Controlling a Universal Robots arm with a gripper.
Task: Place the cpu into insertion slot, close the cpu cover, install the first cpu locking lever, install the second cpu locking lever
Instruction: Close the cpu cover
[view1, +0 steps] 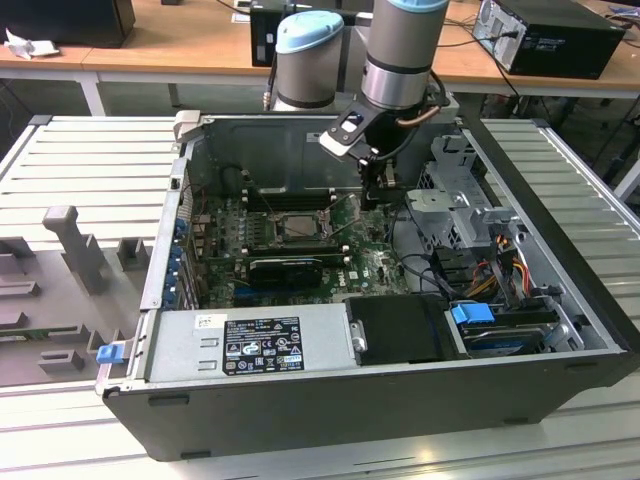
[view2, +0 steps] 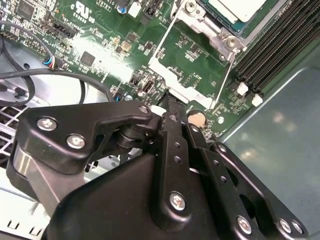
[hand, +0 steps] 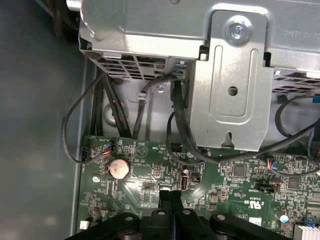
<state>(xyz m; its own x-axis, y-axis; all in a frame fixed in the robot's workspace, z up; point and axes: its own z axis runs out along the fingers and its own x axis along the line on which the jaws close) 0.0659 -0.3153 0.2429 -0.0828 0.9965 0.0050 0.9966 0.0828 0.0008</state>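
Note:
The cpu (view2: 235, 9), pale silver, lies in the insertion slot (view2: 216, 31) on the green motherboard; in the exterior view the cpu (view1: 298, 225) sits mid-board inside the open case. Two thin wire levers (view2: 169, 35) (view2: 225, 75) stick out from the slot toward my gripper. Between their ends is a silvery plate (view2: 175, 82), apparently the cpu cover lifted off the slot. My gripper (view2: 169, 102) (hand: 170, 197) (view1: 373, 200) is shut with nothing between its fingers. Its tips are at that plate's near edge, to the exterior view's right of the slot.
Black memory slots (view2: 280, 45) run beside the slot. A metal drive cage (hand: 235, 90) with black cables (hand: 175, 130) stands just past the board's edge, and a coin cell (hand: 119, 167) lies close to the fingertips. The power supply (view1: 260, 345) lines the case front.

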